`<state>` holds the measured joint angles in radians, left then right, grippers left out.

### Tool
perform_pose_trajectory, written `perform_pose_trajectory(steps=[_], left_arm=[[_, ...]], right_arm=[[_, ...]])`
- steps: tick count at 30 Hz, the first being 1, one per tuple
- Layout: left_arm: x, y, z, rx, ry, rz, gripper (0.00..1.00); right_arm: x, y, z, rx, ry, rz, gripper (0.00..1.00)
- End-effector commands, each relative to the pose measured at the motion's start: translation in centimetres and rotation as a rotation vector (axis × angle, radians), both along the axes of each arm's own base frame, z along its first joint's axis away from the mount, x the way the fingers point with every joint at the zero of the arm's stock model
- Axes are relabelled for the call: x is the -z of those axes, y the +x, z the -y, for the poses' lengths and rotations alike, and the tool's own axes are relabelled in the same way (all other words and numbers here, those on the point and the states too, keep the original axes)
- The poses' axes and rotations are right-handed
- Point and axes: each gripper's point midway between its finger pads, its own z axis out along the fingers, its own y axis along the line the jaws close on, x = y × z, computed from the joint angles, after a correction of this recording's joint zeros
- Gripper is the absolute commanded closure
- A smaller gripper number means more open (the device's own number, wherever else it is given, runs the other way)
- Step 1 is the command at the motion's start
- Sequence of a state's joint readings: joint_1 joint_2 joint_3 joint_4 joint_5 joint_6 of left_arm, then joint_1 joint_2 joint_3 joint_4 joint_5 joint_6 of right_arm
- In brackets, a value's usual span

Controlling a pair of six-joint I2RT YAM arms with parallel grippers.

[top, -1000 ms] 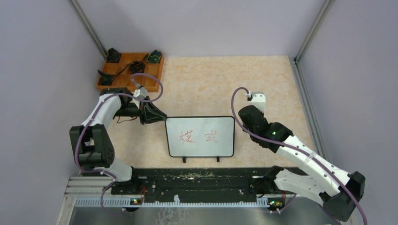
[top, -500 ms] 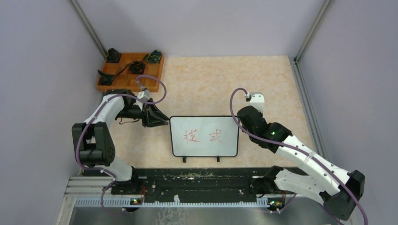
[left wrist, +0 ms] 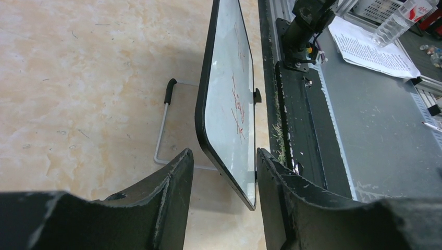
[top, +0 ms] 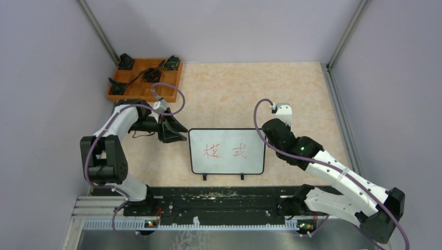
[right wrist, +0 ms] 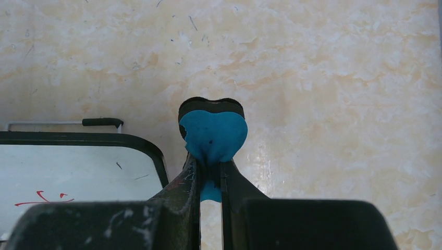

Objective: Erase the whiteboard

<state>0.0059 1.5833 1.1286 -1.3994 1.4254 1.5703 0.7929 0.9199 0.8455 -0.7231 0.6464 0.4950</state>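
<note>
The whiteboard [top: 226, 139] has slid a touch right and now holds still, lower centre of the overhead view, its red writing [top: 211, 151] untouched. The left gripper [left wrist: 223, 159] has opened partway, fingers either side of the board's left edge, not clamped. The right gripper [right wrist: 210, 174] pinches a blue eraser [right wrist: 213, 136] just off the board's upper right corner. The board looks positioned; wiping hasn't begun.

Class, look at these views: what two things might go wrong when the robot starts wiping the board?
1. The whiteboard stands on a thin wire stand, and the left pincer is open around its edge, not clamped; a wipe may tip it.
2. The right pincer grips the blue eraser only by its narrow middle; pressure may twist it loose.
</note>
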Motion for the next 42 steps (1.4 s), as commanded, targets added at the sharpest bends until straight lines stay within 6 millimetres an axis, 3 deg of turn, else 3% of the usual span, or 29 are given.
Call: perform_pose_trajectory(steps=[1, 14, 42], left_arm=[[-0.3, 0.4, 0.3, 0.0, -0.025, -0.005, 0.46], [0.0, 0.4, 0.4, -0.001, -0.034, -0.016, 0.46], [0.2, 0.1, 1.3, 0.028, -0.047, -0.041, 0.47]], right_arm=[[-2.2, 0.6, -0.6, 0.012, 0.038, 0.057, 1.0], [-1.9, 0.6, -1.9, -0.018, 0.029, 0.053, 1.0], [-1.9, 0.7, -2.6, -0.024, 0.028, 0.06, 1.0]])
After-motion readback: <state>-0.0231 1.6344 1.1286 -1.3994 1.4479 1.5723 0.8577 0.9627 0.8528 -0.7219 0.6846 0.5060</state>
